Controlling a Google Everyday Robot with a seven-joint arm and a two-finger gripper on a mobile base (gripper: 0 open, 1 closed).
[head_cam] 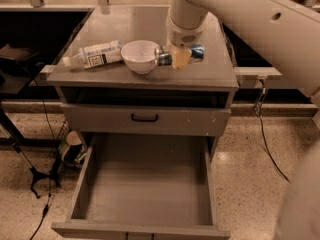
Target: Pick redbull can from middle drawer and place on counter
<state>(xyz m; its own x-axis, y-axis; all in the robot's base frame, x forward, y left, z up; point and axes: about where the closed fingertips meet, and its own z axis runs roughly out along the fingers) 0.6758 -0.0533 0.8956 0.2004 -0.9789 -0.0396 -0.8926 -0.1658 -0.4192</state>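
My gripper (179, 56) is shut on the redbull can (196, 52), which lies sideways in its fingers, blue and silver with a shiny end facing left. It hangs just above the counter (150, 24), right beside the white bowl (140, 55). Whether the can touches the counter I cannot tell. The middle drawer (145, 184) stands pulled out below, its grey floor bare.
A white-labelled plastic bottle (95, 54) lies on its side on the counter's left. A closed drawer front with a black handle (144, 118) sits above the open drawer. Cables and a stand are on the speckled floor to the left.
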